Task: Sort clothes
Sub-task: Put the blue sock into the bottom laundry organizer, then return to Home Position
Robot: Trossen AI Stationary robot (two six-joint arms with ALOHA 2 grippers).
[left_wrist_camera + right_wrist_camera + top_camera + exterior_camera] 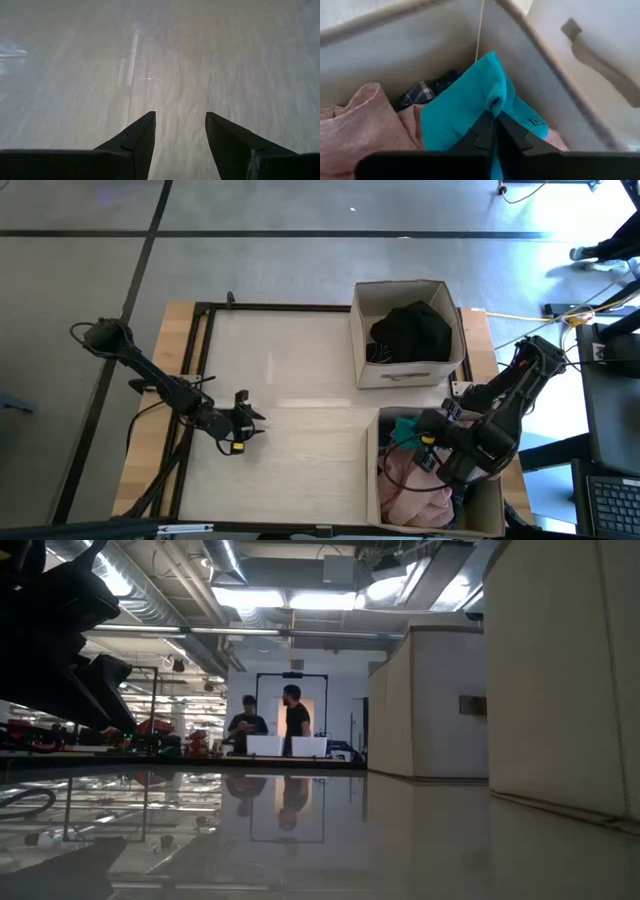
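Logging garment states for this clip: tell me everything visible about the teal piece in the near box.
The teal piece is a small, bright turquoise garment of soft, smooth-looking fabric with a small label near one edge. It stands bunched up in a peak inside the near box, against its wall, resting on the pink garment and beside a plaid piece. The right gripper has its fingers shut on a fold of it. In the high view only a sliver shows.

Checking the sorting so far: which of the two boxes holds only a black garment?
The far box, beside the table's back edge: only a black garment shows inside. The near box holds pink and teal pieces.
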